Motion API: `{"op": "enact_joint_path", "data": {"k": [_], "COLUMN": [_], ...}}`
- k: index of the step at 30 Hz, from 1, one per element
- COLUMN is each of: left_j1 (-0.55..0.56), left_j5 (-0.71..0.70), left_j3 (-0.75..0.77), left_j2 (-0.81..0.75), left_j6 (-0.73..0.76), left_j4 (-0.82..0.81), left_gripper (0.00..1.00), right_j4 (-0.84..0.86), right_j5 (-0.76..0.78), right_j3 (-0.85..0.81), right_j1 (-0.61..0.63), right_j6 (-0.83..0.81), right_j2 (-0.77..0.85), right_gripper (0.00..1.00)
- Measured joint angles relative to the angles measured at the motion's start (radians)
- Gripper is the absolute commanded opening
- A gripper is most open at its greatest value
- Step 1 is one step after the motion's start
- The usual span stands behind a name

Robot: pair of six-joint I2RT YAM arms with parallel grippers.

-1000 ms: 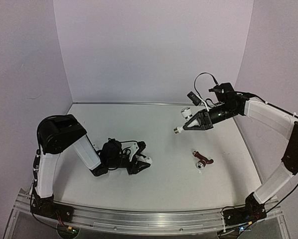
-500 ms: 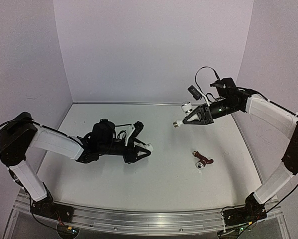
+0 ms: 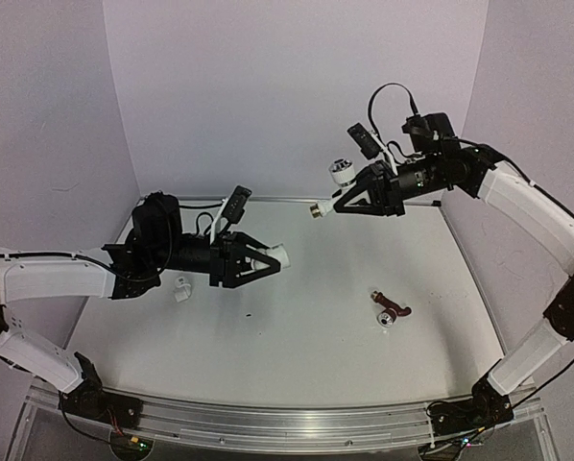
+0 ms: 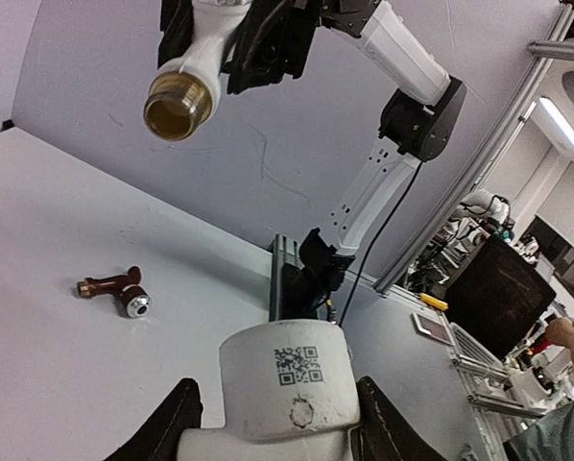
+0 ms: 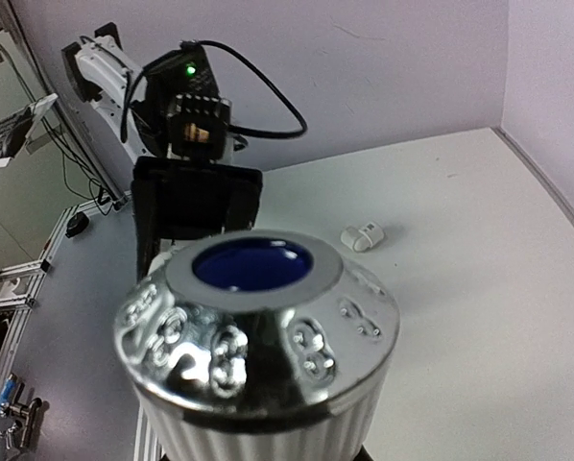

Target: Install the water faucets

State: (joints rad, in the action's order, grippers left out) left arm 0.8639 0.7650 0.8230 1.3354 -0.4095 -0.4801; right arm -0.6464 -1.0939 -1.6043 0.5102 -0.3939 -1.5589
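Above the back half of the table (image 3: 306, 365), both arms are holding their parts in mid-air, facing one another. The right gripper (image 3: 345, 204) is clenching the white tap (image 3: 342, 173), with the knob turned up toward its own camera and the brass threaded end (image 4: 177, 106) pointing out at the left arm. That seems meant to leave the thread free for screwing in. The left gripper (image 3: 260, 263) is gripping a white elbow fitting (image 3: 278, 254), its free end aiming roughly back toward that thread. The two parts are well apart and not lined up yet, the tap sitting higher. Nothing is hanging in the gap between them. Down on the table, a dark red tap (image 3: 390, 309) is lying near the right side and a spare white fitting (image 3: 182, 290) is lying beneath the left arm, both out of the way.
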Motion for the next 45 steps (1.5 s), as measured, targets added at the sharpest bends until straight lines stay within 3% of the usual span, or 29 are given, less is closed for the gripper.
{"op": "enact_joint_path", "data": {"k": [11,22,45], "left_j1": [0.000,0.000,0.000], "left_j5": [0.168,0.258,0.291], "left_j3": [0.007,0.009,0.055], "left_j2": [0.000,0.000,0.039], "left_j6": [-0.264,-0.431,-0.647], "left_j4": [-0.201,-0.410,-0.523], "left_gripper": [0.18,0.17,0.10], "right_j4": [-0.001,-0.012,-0.088], "right_j5": [-0.085,-0.151,0.069], "right_j3": [-0.054,-0.065,-0.208], "right_j1": [0.116,0.202,0.332], "right_j6": [-0.016,0.017,-0.163], "right_j2": [0.054,0.058,0.027], "right_gripper": [0.00,0.00,0.00]}}
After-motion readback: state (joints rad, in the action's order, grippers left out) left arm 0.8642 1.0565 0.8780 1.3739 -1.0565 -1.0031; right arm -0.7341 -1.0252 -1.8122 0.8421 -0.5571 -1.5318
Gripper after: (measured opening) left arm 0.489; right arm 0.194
